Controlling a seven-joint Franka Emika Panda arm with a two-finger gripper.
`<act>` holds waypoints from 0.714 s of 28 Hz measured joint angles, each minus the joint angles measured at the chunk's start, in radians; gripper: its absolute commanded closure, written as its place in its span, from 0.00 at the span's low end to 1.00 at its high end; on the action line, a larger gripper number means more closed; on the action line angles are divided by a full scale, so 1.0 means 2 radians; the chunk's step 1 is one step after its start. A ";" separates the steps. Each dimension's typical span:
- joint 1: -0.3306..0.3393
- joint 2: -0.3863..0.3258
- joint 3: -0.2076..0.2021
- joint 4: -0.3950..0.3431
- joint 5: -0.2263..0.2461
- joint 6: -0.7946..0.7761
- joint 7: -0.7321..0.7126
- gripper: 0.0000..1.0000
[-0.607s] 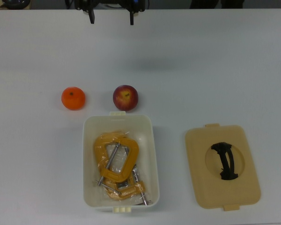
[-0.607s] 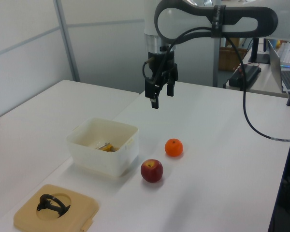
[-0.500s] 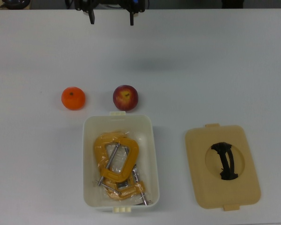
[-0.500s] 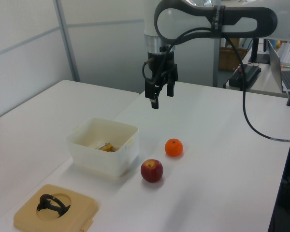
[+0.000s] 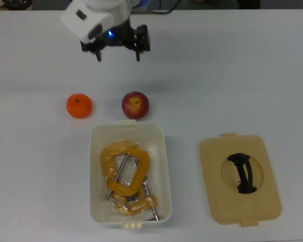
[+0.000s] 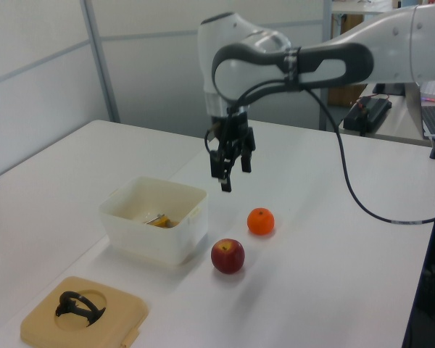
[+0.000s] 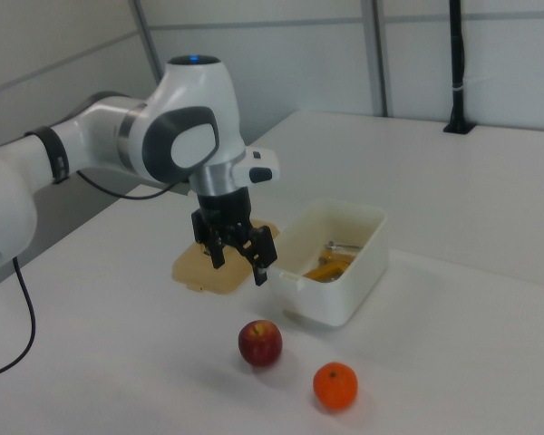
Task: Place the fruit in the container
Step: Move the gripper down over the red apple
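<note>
From the top view, the tool (image 5: pixel 117 55) has swung in from the far edge and now hangs over the bare worktop (image 5: pixel 232 75) beyond the apple (image 5: pixel 135 105), its two fingers spread wide and holding nothing. The mandarin (image 5: pixel 79 106) sits to the top view's left of the apple, and the container (image 5: pixel 97 151) lies just beside both, with yellow clamps (image 5: pixel 125 176) in it and its lid (image 5: pixel 240 179) off to the top view's right.

In the left view the tool (image 6: pixel 233 176) has dropped lower and hovers above the fruit, closer to the container (image 6: pixel 154 230) than before.

The right view shows the tool (image 7: pixel 238 258) above the apple (image 7: pixel 260 343), well clear of it. I'd judge this the approach to a first pick; neither fruit is in yet.
</note>
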 measured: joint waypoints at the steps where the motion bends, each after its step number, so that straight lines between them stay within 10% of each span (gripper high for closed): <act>1: 0.004 0.005 0.000 -0.003 -0.004 0.005 -0.008 0.00; 20: 0.037 0.108 0.000 -0.042 -0.058 0.109 -0.030 0.00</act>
